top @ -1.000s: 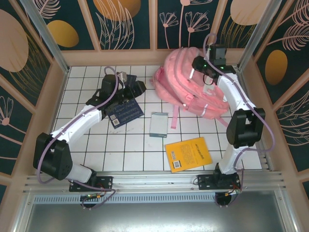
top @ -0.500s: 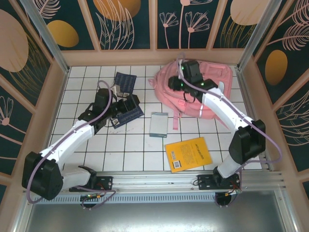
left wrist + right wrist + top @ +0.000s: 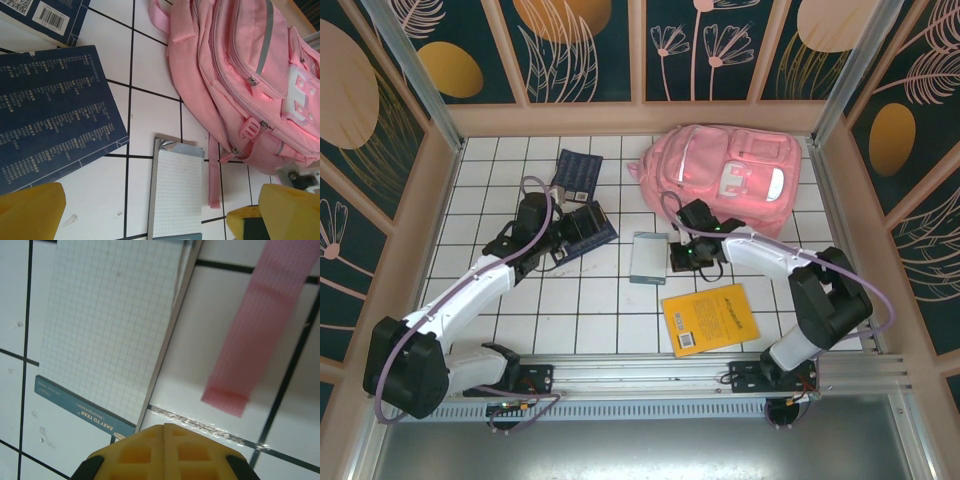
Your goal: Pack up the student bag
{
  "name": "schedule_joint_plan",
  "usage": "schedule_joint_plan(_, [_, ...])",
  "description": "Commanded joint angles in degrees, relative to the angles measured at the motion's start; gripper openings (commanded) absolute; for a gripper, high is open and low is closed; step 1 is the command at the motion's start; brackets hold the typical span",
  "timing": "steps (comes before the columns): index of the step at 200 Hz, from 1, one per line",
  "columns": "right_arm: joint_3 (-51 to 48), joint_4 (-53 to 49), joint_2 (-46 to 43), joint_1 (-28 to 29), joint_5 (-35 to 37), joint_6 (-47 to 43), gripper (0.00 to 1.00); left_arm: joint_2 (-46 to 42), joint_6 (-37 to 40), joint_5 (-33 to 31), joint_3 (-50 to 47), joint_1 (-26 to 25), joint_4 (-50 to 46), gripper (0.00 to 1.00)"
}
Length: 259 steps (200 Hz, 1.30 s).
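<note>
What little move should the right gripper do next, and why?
Probably open its fingers. The right gripper is shut on nothing and hovers at the edge of the grid notepad, which lies flat on the tiled table beside a pink strap of the student bag. Shut jaws likely cannot take hold of the notepad to pack it.

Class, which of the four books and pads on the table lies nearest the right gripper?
The pale grid-paper notepad, just beside the right gripper; the yellow book and two navy books lie farther off.
</note>
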Motion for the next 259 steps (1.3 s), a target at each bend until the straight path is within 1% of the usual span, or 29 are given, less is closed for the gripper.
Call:
schedule_joint_plan(1, [0.09, 2.13, 3.03, 1.71, -1.63, -0.05, 0.0, 0.12, -0.27, 0.31, -0.53, 0.34, 1.65, 0.99])
schedule_joint_plan(57, [-0.34, 4.32, 8.04, 2.11, -3.26, -0.55, 0.0, -0.88, 1.11, -1.03, -0.18, 0.36, 0.26, 0.99])
schedule_joint_plan(79, [-0.79, 6.46, 8.49, 2.61, -6.34, 0.27, 0.0, -0.96, 1.38, -1.29, -0.14, 0.3, 0.37, 0.99])
schedule_joint_plan(107, [0.32, 10.04, 9.33, 4.66, -10.07, 1.94, 0.0, -0.68, 1.44, -1.54, -0.21, 0.37, 0.63, 0.99])
schedule_joint_plan(134, [3.29, 14.8, 11.9, 6.19, -13.14, 3.69, 0.0, -0.61, 1.28, -2.04, -0.89, 0.37, 1.22, 0.99])
schedule_joint_plan(154, [6.99, 15.91, 13.9, 6.38, -17.34, 4.01, 0.0, -0.34, 0.44, -3.01, -1.69, 0.37, 1.38, 0.99])
schedule_joint_plan(172, [9.3, 14.05, 11.76, 5.61, -18.58, 1.92, 0.0, 0.64, -1.31, -3.17, -2.55, 0.37, 1.1, 0.99])
schedule_joint_plan(188, [9.62, 13.22, 9.31, 3.04, -20.59, 1.29, 0.0, 1.88, -3.47, -1.86, -4.24, 0.37, 2.73, 0.99])
schedule_joint_plan(195, [9.59, 12.58, 8.67, 1.76, -20.65, 1.23, 0.05, 2.65, -4.43, -1.13, -4.88, 0.32, 3.66, 0.99])
schedule_joint_plan(201, [9.51, 11.75, 8.41, 0.72, -19.88, 1.08, 0.12, 3.55, -5.2, -0.31, -5.41, 0.36, 4.66, 0.99])
schedule_joint_plan(211, [9.58, 10.1, 8.42, -0.72, -17.31, 0.94, 0.24, 5.2, -6.51, 1.48, -6.28, 0.34, 6.74, 0.99])
schedule_joint_plan(217, [9.59, 9.04, 8.83, -1.64, -15.5, 1.19, 0.28, 6.41, -7.16, 2.79, -6.68, 0.36, 8.16, 0.99])
schedule_joint_plan(242, [8.64, 7.28, 9.87, -4.27, -9.54, 3.69, 0.35, 11.92, -8.75, 6.2, -6.55, 0.35, 12.27, 0.99])
schedule_joint_plan(259, [7.02, 8.08, 8.88, -4.3, -8.51, 5.25, 0.37, 14.78, -8.87, 7.95, -5.63, 0.28, 14.04, 0.99])
